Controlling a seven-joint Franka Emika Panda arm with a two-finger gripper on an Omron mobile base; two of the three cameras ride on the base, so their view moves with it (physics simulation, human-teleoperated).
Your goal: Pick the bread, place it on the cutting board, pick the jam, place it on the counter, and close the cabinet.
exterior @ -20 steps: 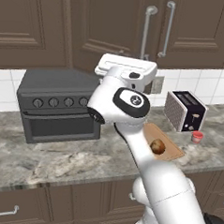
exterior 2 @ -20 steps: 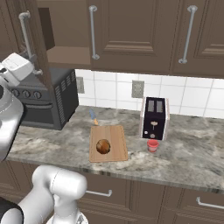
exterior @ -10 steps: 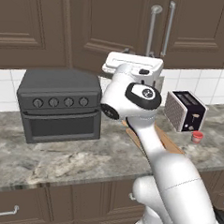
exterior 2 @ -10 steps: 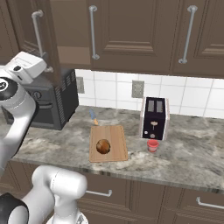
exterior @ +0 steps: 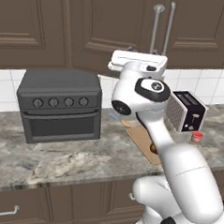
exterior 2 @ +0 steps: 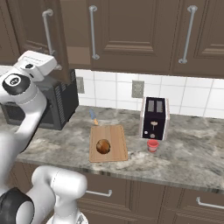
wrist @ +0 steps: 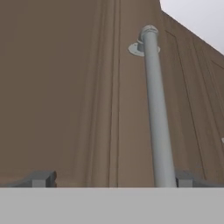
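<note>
The bread (exterior 2: 103,146) lies on the cutting board (exterior 2: 114,133), and the arm partly hides it (exterior: 153,148) in the left base view. The jam (exterior 2: 152,145) stands on the counter (exterior 2: 183,158) in front of the toaster. My gripper (wrist: 113,179) is open, its fingertips (wrist: 41,178) spread wide against the cabinet door (wrist: 65,87), beside the door's silver handle (wrist: 155,109). From the right base view the left door (exterior 2: 30,22) stands slightly ajar, with the hand (exterior 2: 37,63) pressed to it. The left base view has the hand (exterior: 138,64) just below the two handles (exterior: 156,27).
A dark toaster oven (exterior: 60,103) sits on the counter (exterior: 73,158) at the left. A black toaster (exterior 2: 154,118) stands right of the board. A small orange-handled utensil (exterior 2: 93,116) lies behind the board. More shut cabinet doors (exterior 2: 131,30) run to the right.
The hand has swung right and pushed the left cabinet door with it. The door's handle now stands nearer the neighbouring handle. Bread and jam have not moved.
</note>
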